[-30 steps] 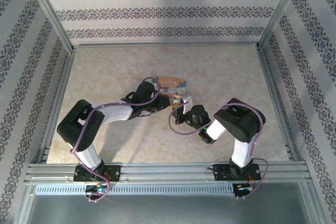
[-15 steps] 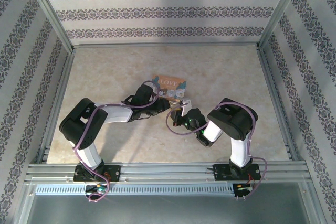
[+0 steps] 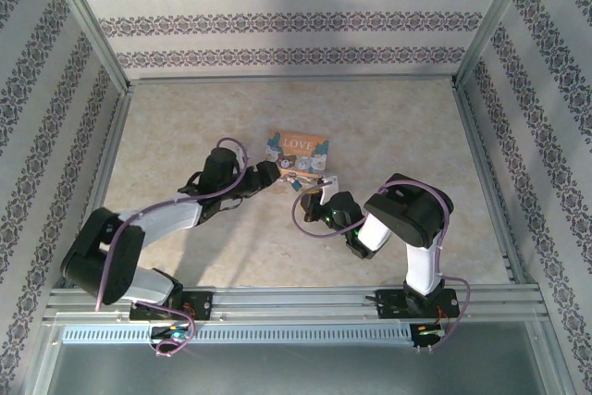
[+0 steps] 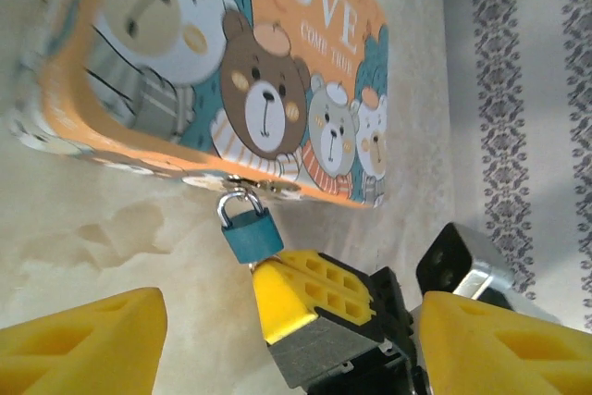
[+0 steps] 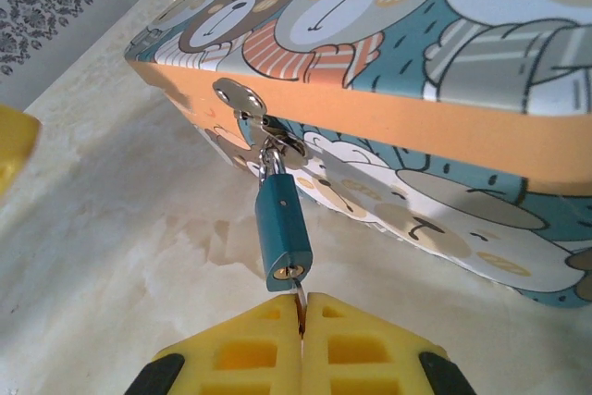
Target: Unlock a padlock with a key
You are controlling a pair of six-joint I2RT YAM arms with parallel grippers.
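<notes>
Padlock (image 5: 282, 228) hangs on tin (image 5: 416, 127) w/ shackle (image 5: 269, 162) shut; right gripper (image 5: 301, 310) at its base, jaws pinching key (image 5: 298, 295) in keyhole (image 5: 285, 272). Left gripper (image 3: 265, 176) beside padlock, jaws spread. Turning not done.

The left hand (image 3: 265, 174) has drawn back from the tin (image 3: 298, 146) (fingers now spread apart).

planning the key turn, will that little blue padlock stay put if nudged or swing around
It probably swings: the padlock hangs by its shackle from the latch on the tin. It looks rigid and light, so twisting the key in the right end effector may turn the whole body.
</notes>
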